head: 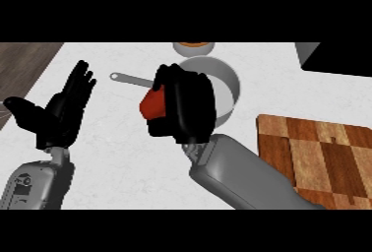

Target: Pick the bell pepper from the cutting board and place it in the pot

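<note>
My right hand (pixel 185 106), fingers curled round the red bell pepper (pixel 152 105), held at the pot (pixel 218 81) rim; my left hand (pixel 62 108) rests left of the pot, fingers spread straight

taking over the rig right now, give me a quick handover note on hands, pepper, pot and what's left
Right hand: curled round the red bell pepper, held at the pot's near-left rim.
Left hand: open, fingers up, resting at the view's left, holding nothing.
Pot: grey, at the counter's far middle, handle pointing left; part of it is hidden by the right hand.
Cutting board: wooden, lower right, no pepper on it.
Done: pepper picked off the board and carried to the pot.
Left: move it over the pot's opening and release it inside.
</note>
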